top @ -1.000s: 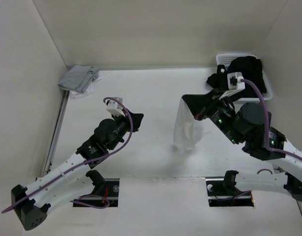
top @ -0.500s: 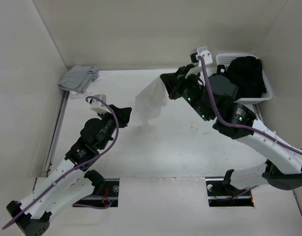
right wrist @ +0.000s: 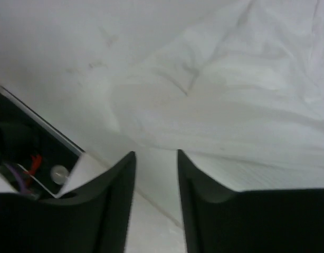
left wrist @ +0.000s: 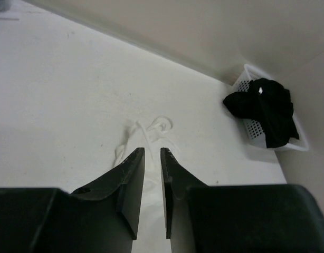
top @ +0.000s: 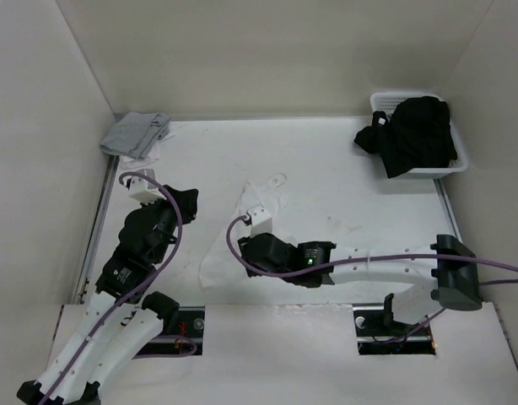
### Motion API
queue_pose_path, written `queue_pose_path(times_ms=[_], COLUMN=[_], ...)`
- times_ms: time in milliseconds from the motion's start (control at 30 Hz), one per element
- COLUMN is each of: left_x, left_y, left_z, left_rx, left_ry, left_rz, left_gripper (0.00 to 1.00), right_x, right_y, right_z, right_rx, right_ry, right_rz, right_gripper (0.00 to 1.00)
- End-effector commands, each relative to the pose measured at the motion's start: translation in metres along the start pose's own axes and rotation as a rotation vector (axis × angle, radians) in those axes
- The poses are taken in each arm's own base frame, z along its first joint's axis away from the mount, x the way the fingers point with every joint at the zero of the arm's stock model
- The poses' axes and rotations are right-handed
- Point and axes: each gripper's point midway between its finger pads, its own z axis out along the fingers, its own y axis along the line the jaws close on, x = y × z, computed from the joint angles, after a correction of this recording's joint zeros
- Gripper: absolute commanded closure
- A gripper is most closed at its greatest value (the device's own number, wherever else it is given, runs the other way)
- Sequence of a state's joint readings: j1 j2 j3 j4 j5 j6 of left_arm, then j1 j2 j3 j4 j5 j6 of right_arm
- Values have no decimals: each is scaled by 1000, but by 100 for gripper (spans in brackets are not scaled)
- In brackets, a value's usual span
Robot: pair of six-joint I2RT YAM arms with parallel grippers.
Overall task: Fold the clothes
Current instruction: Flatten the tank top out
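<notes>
White and thin, the camisole (top: 261, 199) (left wrist: 146, 134) (right wrist: 246, 105) lay crumpled on the pale table (top: 352, 194), well apart from the basket (top: 379, 103) and nearer the front edge than it. Its soft fabric showed shallow creases and one raised fold. Its two narrow straps (top: 276, 179) (left wrist: 159, 125) curled in loops at the end closer to the basket.

My right pincer (top: 242, 253) (right wrist: 155, 155) hung low over the garment's end farthest from the basket, its dark fingers parted with nothing between them. I could not tell whether the tips touched the cloth. My right arm stretched across the table on the near side of the basket and hid the middle of the camisole from above.

My left pincer (top: 191, 202) (left wrist: 151, 153), farther from the basket than the camisole, stood a narrow slit apart and empty, its tips pointing toward the strap loops.

The basket was white perforated plastic, rectangular, with a black garment (top: 415, 135) heaped in it and spilling over the rim. A grey folded cloth (top: 137, 133) lay at the back wall in the corner opposite the basket.
</notes>
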State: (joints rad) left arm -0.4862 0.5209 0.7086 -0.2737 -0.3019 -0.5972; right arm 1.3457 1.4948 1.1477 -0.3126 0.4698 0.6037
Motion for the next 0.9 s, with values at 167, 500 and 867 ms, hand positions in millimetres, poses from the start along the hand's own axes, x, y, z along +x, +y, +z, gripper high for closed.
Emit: queue_pose_path(times_ms=[167,500,867], left_x=[82,192,206], left_y=[45,89,74], left_z=[8,9,15], left_rx=[-128,-260,-212], left_ry=[224,516,534], left_rz=[15,51,115], left_gripper=[73,62,62], right_x=[5,74,85], right_y=[-73,-185,-177], right_z=[-20,5,23], right_rx=[74,277,202], right_ry=[-97,66,118], right_rz=[285,398,441], right_gripper=[60,49,53])
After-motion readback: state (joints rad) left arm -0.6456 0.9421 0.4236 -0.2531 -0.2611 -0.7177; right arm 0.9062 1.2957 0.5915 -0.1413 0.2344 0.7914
